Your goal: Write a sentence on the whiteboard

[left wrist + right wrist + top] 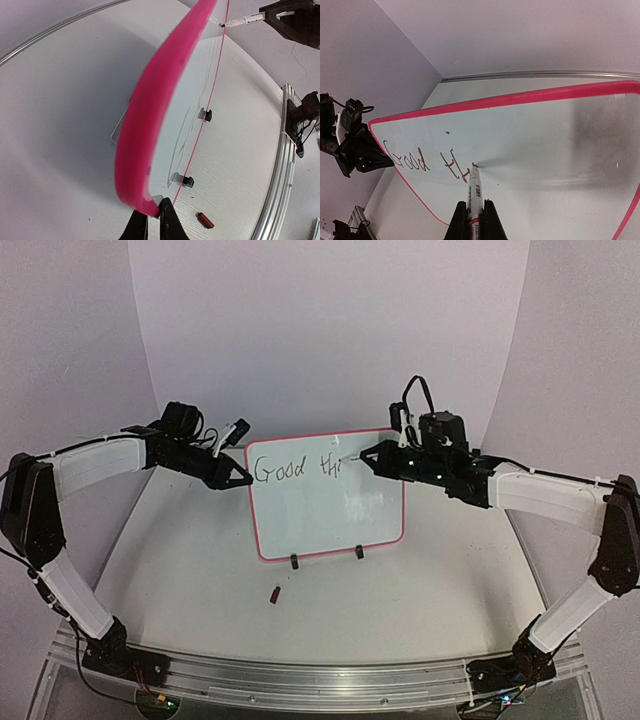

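Your left gripper (240, 478) pinches the left edge of the whiteboard (325, 515), which stands upright on the table (180, 560). The sentence (295, 468) reads only "Good th". Your right gripper (366, 457) clamps a marker (474, 185), its tip touching the board.

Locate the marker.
Right wrist view, bottom centre: the marker sits between the right fingers, tip on the whiteboard just right of the lettering "Good th".

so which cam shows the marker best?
Right wrist: the marker runs up from the jaws, its tip against the whiteboard beside the lettering. Top external shows only a small sliver; left wrist catches it far off, top right, past the board's edge.
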`<control>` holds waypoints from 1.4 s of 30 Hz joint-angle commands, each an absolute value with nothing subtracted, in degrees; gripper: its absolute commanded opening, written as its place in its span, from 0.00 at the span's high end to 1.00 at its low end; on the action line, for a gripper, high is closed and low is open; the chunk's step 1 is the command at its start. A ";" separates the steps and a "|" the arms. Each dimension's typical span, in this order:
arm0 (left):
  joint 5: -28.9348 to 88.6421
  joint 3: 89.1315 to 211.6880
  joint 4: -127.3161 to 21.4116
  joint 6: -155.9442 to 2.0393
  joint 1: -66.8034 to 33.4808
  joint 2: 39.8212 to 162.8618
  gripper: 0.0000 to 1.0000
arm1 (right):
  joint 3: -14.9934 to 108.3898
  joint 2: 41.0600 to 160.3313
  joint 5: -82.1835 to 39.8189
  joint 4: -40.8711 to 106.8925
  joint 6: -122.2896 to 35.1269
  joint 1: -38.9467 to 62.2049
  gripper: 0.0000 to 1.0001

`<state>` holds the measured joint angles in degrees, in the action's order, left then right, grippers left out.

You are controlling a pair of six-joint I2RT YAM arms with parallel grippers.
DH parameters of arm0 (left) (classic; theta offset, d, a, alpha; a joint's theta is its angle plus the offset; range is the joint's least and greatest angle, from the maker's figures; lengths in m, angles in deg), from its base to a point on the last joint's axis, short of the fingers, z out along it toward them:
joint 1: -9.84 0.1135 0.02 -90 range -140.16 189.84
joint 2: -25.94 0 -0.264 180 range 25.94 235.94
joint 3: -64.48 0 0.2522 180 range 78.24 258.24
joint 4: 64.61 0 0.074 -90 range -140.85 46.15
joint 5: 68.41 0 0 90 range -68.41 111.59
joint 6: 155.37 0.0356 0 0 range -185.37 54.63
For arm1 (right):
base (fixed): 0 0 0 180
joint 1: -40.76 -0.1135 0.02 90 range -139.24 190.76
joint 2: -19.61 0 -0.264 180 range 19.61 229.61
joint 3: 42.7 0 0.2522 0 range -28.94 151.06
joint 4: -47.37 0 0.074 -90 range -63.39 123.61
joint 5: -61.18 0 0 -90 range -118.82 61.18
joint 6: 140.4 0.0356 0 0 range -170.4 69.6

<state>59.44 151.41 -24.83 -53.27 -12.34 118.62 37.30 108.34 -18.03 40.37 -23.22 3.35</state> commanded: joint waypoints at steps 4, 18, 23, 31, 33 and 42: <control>55.30 152.79 -23.57 -50.93 -12.65 119.79 1.00 | 36.23 103.21 -17.99 41.65 -24.05 3.46 1.00; 55.11 152.66 -23.59 -51.01 -12.58 119.59 1.00 | 33.44 99.40 -17.41 40.12 -24.05 3.51 1.00; 54.86 152.62 -23.54 -50.91 -12.65 119.64 1.00 | 33.66 101.33 -17.40 40.13 -24.03 3.53 1.00; 54.73 152.60 -23.53 -50.96 -12.64 119.72 1.00 | 34.44 103.86 -17.39 40.03 -24.25 3.49 1.00; 54.80 152.62 -23.52 -50.95 -12.60 119.64 1.00 | 34.69 104.37 -17.54 40.02 -24.40 3.50 1.00; 54.92 152.66 -23.50 -50.89 -12.59 119.75 1.00 | 36.57 106.40 -18.44 40.03 -24.79 3.44 1.00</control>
